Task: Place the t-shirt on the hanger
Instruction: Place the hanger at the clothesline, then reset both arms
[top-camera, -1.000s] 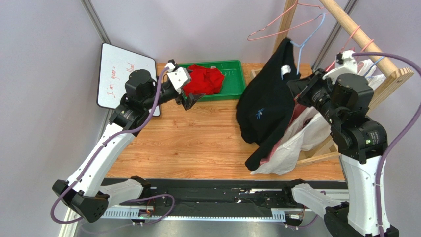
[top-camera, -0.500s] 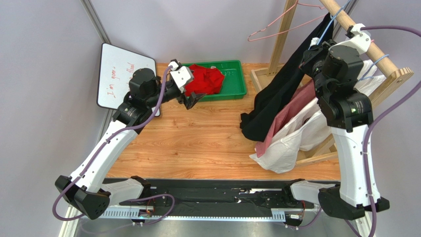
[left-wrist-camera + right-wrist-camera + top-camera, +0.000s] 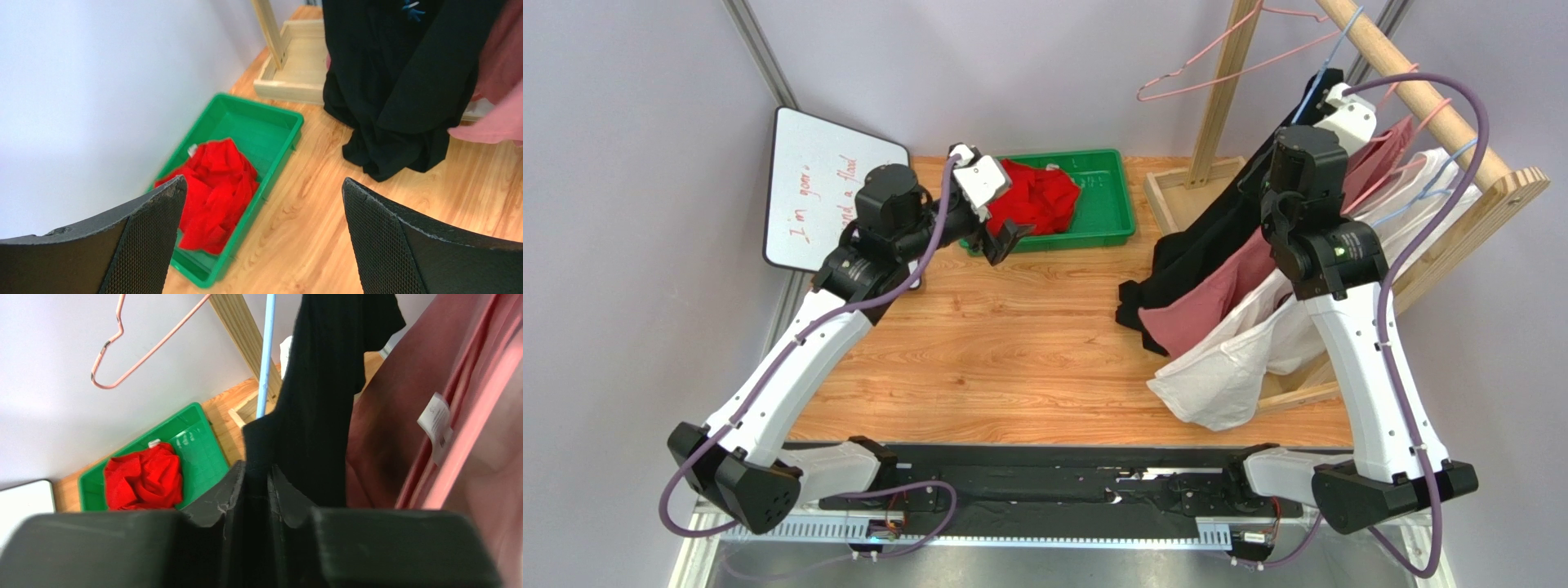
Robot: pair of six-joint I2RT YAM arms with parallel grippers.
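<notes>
The black t-shirt (image 3: 1210, 239) hangs from the wooden rail (image 3: 1409, 76) at the right, its hem touching the table. It also shows in the left wrist view as a black t-shirt (image 3: 393, 92). The light-blue hanger (image 3: 266, 355) runs up from the t-shirt (image 3: 331, 386) at its top. My right gripper (image 3: 1312, 113) is raised at the shirt's shoulder. In the wrist view the right gripper (image 3: 268, 478) has its jaws a narrow crack apart with black cloth between them. My left gripper (image 3: 995, 245) hovers open and holds nothing beside the green tray; the left gripper (image 3: 264, 202) looks out across the tray toward the black t-shirt.
A green tray (image 3: 1100, 221) at the back holds a red garment (image 3: 1032, 202). A whiteboard (image 3: 817, 190) leans at the left. A dusty-pink shirt (image 3: 1222, 300) and a white shirt (image 3: 1234, 368) hang next to the black one. A pink hanger (image 3: 1210, 74) dangles from the rack.
My right arm swung across and slightly down, carrying the black t-shirt from out over the table to the rail; it now hangs edge-on beside the other shirts. The left arm barely shifted.
</notes>
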